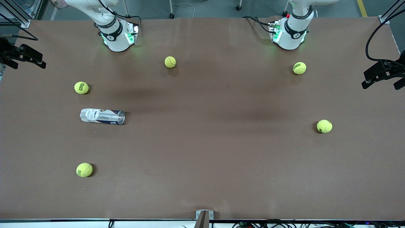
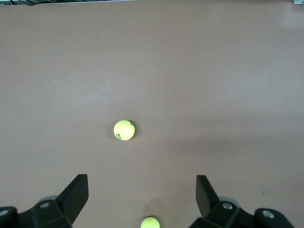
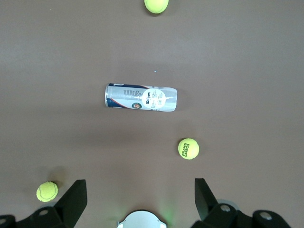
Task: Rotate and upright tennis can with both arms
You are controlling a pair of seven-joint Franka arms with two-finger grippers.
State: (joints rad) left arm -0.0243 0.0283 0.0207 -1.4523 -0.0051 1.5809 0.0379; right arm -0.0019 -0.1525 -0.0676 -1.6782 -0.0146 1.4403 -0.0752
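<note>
The tennis can (image 1: 102, 116) lies on its side on the brown table, toward the right arm's end, its length running along the table. It is a clear tube with a white and dark blue label. It also shows in the right wrist view (image 3: 141, 97). My right gripper (image 3: 140, 187) is open and empty, high above the table, well apart from the can. My left gripper (image 2: 142, 185) is open and empty, high over bare table with two tennis balls below it. Both grippers show in the front view.
Several yellow-green tennis balls lie scattered: one (image 1: 81, 87) farther from the front camera than the can, one (image 1: 84, 170) nearer, others (image 1: 170, 62) (image 1: 299, 68) (image 1: 324, 126) elsewhere. My black grippers show at the table's two ends.
</note>
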